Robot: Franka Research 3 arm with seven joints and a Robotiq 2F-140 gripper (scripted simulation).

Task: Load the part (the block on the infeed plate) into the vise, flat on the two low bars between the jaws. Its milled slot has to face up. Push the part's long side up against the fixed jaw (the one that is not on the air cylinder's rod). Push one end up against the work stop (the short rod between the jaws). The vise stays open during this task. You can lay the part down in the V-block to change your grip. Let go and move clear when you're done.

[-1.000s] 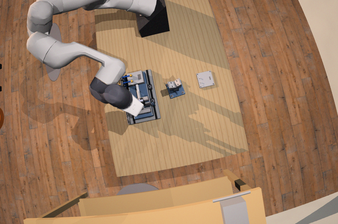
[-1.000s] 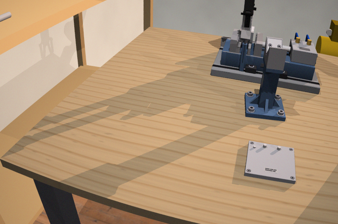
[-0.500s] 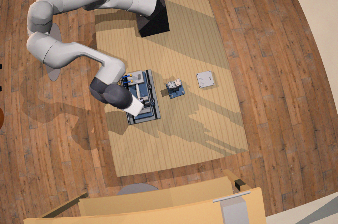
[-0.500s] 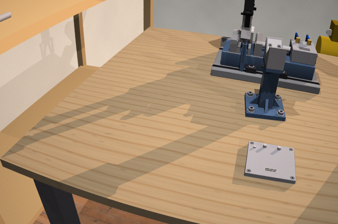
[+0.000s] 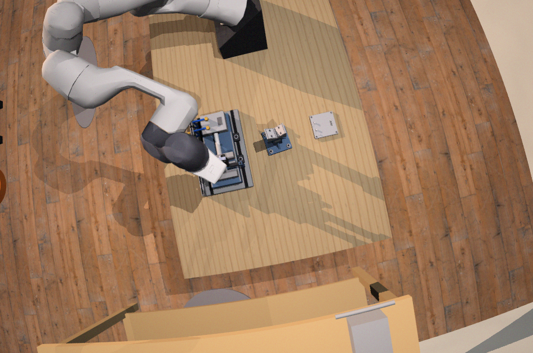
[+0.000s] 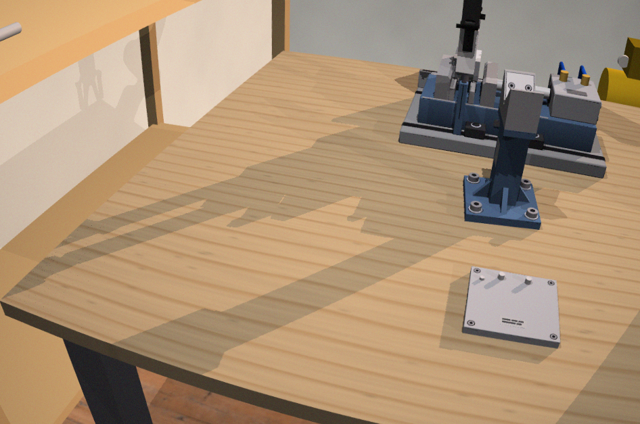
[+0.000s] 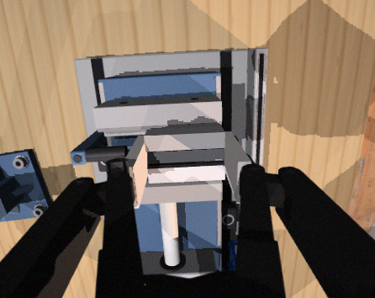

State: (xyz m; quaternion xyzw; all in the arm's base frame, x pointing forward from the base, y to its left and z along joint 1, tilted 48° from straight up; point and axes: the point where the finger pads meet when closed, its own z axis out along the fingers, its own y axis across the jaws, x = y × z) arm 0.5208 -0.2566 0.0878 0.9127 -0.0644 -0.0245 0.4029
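My gripper (image 7: 185, 149) (image 6: 465, 75) is shut on the part (image 7: 184, 143) (image 6: 475, 59), a grey block held by its two ends. The dark milled slot faces up. The part sits down between the jaws of the open vise (image 5: 247, 159) (image 6: 439, 114), close to the fixed jaw (image 7: 157, 113), with the moving jaw (image 7: 182, 194) on its white rod on the near side. The work stop (image 7: 99, 154), a short dark rod, ends beside my left finger at the part's left end. I cannot tell whether the part rests on the low bars. In the top view my wrist hides it.
The V-block (image 5: 275, 133) (image 6: 519, 109) on its blue stand is right of the vise and holds nothing. The grey infeed plate (image 5: 323, 124) (image 6: 511, 305) lies further right with only its pins. The air cylinder (image 6: 574, 99) is at the vise's far end.
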